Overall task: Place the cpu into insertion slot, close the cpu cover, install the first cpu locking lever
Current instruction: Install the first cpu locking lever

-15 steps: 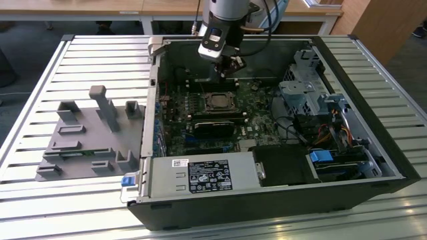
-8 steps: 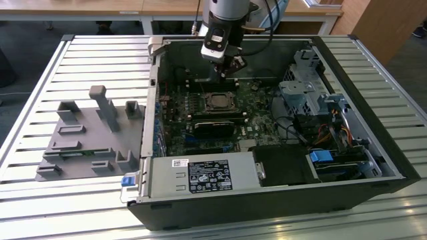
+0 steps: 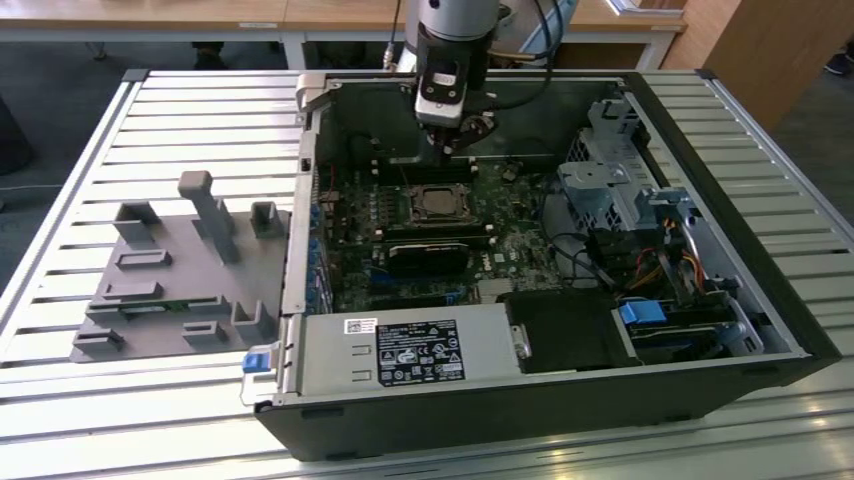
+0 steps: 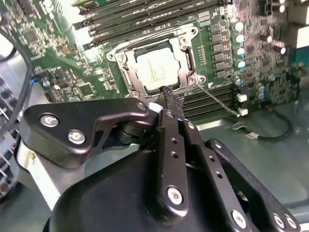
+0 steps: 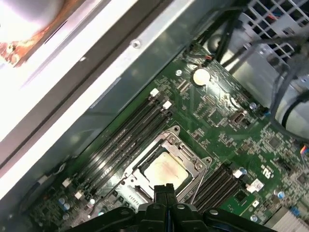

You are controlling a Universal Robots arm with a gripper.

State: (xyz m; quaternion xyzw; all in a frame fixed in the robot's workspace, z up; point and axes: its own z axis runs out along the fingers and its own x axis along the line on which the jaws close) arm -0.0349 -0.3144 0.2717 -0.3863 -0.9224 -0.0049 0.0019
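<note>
The cpu (image 4: pixel 157 70) lies flat in the insertion slot (image 4: pixel 126 77), its dull silver top facing up. The cpu cover (image 4: pixel 187 54) is down around the chip as a silvery frame. A thin wire locking lever (image 4: pixel 218 100) sticks out slantwise from one corner of the socket, and a second wire lever (image 4: pixel 145 40) runs along the opposite side. My gripper (image 4: pixel 170 96) is shut with nothing between its fingers, its tips just off the socket's edge. The first wrist view shows the same: gripper (image 5: pixel 164 189) tips together beside the cpu (image 5: pixel 166 169). In the exterior view the gripper (image 3: pixel 458 150) hangs just behind the socket (image 3: pixel 434 203).
The open computer case (image 3: pixel 787 310) lies on a slatted metal table (image 3: pixel 160 120). Long black memory slots (image 5: pixel 130 135) flank the socket. A drive cage with cables (image 3: pixel 627 200) fills the exterior view's right. A grey fixture (image 3: pixel 174 270) stands outside the case on the left.
</note>
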